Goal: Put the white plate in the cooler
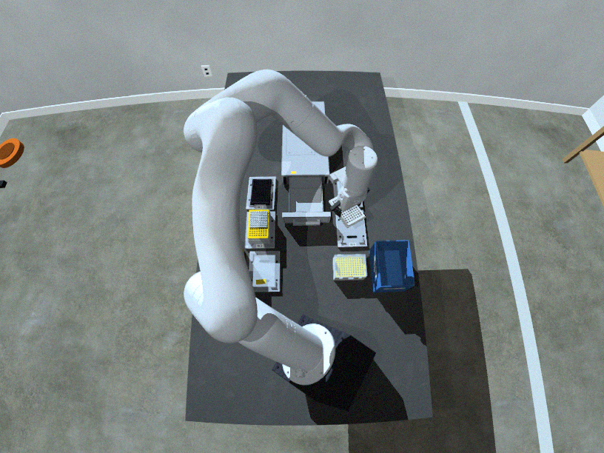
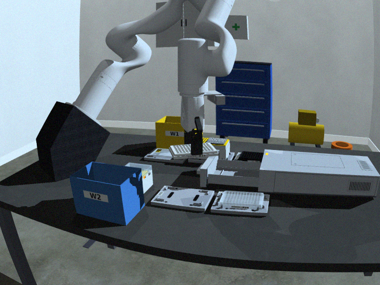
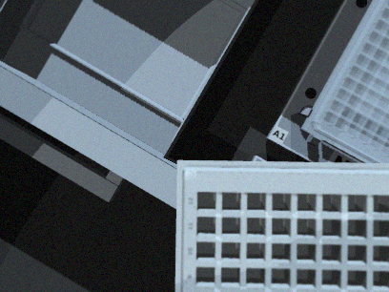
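Observation:
My gripper [image 1: 343, 204] is shut on the white plate [image 1: 351, 214] and holds it in the air, turned at an angle, just right of the cooler's open drawer [image 1: 304, 202]. In the side view the black fingers [image 2: 196, 147] clasp the plate [image 2: 190, 149] above the bench, on the near side of the drawer [image 2: 230, 171]. The plate fills the lower right of the wrist view [image 3: 286, 229], with the empty drawer [image 3: 119, 95] lying slantwise at the upper left. The cooler CD [image 2: 315, 171] has its lamp [image 2: 266, 153] lit. An empty nest [image 1: 351, 234] lies below the plate.
A nest with a clear plate [image 2: 240, 200] lies beside the empty nest [image 2: 183, 197]. The blue bin W2 [image 2: 104, 191] and a box with yellow contents [image 1: 349, 266] stand nearby. The yellow bin W1 [image 2: 170, 132], a yellow plate [image 1: 258, 224] and a black plate [image 1: 260, 191] sit left of the cooler.

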